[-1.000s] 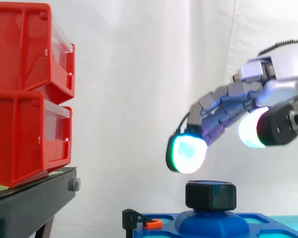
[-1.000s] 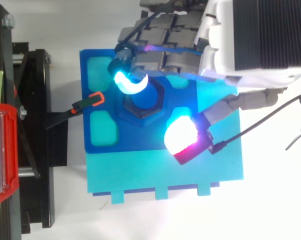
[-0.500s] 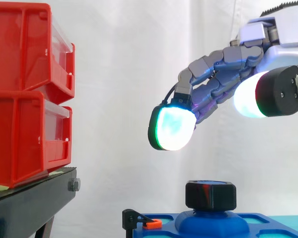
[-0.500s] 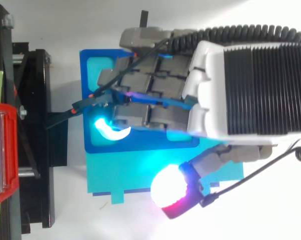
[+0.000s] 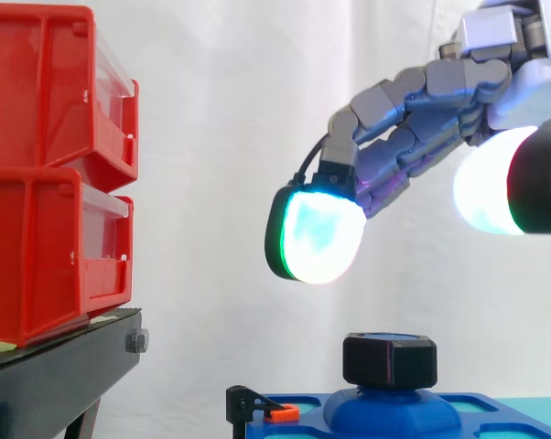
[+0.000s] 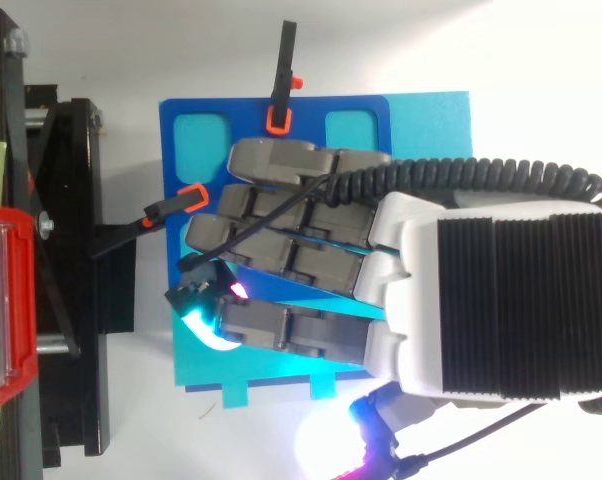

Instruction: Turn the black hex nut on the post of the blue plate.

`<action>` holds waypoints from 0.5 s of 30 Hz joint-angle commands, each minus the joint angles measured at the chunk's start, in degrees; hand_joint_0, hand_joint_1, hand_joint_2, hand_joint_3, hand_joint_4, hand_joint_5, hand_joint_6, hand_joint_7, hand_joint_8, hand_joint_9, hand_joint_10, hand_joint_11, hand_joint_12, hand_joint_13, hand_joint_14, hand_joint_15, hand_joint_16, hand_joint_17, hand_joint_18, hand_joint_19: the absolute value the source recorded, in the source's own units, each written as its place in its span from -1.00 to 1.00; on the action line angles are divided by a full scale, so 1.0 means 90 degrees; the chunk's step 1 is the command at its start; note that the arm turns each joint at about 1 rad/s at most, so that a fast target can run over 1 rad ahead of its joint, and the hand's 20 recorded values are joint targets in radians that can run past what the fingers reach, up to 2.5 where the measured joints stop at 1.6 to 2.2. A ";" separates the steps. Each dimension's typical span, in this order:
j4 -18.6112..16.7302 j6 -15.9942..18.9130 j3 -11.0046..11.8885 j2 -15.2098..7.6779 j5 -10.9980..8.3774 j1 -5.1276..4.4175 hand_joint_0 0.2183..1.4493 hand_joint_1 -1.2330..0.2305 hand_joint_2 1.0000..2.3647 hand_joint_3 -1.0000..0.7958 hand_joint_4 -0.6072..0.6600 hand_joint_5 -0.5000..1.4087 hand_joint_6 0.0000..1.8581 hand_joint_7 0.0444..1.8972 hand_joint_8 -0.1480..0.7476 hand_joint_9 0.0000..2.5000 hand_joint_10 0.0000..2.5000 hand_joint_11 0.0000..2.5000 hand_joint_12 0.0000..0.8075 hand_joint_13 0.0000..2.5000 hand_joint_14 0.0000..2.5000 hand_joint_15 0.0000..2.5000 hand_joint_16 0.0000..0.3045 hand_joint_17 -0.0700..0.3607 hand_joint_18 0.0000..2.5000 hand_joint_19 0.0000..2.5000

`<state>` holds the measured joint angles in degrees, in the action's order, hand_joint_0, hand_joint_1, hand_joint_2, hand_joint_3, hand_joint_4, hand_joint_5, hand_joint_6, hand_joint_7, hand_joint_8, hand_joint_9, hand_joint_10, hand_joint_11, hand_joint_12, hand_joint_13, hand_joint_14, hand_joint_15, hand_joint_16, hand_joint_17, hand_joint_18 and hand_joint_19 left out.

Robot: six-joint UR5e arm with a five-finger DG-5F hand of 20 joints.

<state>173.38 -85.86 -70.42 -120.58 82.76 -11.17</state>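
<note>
One hand [image 5: 413,128] hovers above one black nut [image 5: 389,360], fingers relaxed, holding nothing. One blue plate [image 5: 305,424]. Two red bins stacked: upper bin [image 5: 37,91], lower bin [image 5: 37,261].

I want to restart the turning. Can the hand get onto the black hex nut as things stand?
Probably yes: the hand hangs open above the black hex nut, with bare air between them in the side view, and the orange clamp sits apart at the edge of the blue plate.
</note>
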 commanded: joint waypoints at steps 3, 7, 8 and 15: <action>0.0404 -0.0031 -0.0008 0.0000 0.0023 0.0020 -0.54 0.04 -1.00 -0.41 0.35 -0.64 -0.46 -0.14 -0.04 -0.58 -1.00 -1.00 -0.11 -0.61 -1.00 -0.93 -0.62 -0.07 -0.68 -0.84; 0.0531 -0.0031 0.0002 0.0000 0.0062 0.0059 -0.54 0.05 -1.00 -0.41 0.35 -0.64 -0.46 -0.15 -0.04 -0.58 -1.00 -1.00 -0.11 -0.61 -1.00 -0.93 -0.62 -0.08 -0.68 -0.84; 0.0550 -0.0070 -0.0008 -0.0010 0.0091 0.0108 -0.54 0.04 -1.00 -0.41 0.35 -0.64 -0.46 -0.14 -0.04 -0.58 -1.00 -1.00 -0.11 -0.61 -1.00 -0.94 -0.62 -0.08 -0.68 -0.85; 0.0570 -0.0421 0.0002 0.0000 -0.0007 0.0138 -0.54 0.04 -1.00 -0.41 0.35 -0.64 -0.46 -0.15 -0.04 -0.58 -1.00 -1.00 -0.11 -0.61 -1.00 -0.93 -0.62 -0.08 -0.67 -0.84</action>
<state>178.25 -88.38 -70.47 -120.62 83.20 -10.06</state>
